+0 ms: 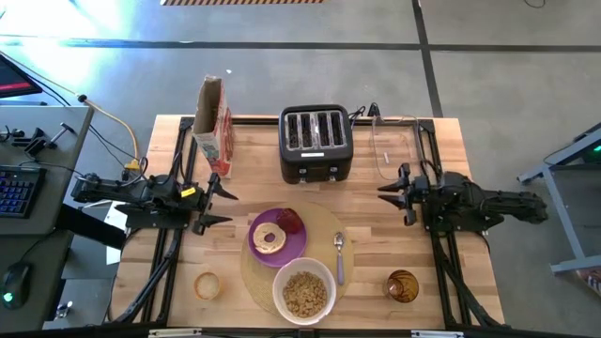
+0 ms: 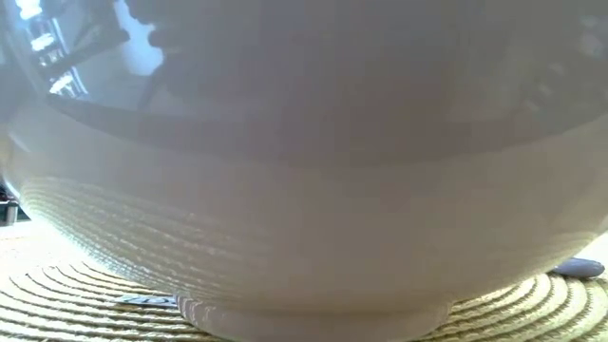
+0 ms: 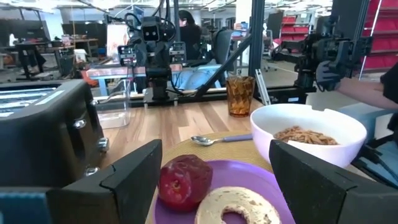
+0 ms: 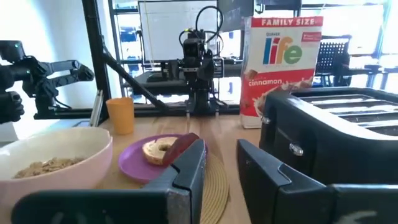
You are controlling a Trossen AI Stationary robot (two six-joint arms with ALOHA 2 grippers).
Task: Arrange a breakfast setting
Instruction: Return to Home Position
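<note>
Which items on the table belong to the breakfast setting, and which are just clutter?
Setting: tan mat, purple plate, bagel, red fruit, white bowl, cereal, spoon, amber glass.

Lying about: toaster, cereal box, orange cup, clear container.

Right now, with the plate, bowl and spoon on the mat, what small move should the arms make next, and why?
Probably draw both arms back to rest. The left gripper and right gripper are open and empty, off the mat; the bagel and red fruit lie on the purple plate, cereal is in the bowl, the spoon beside it.
</note>
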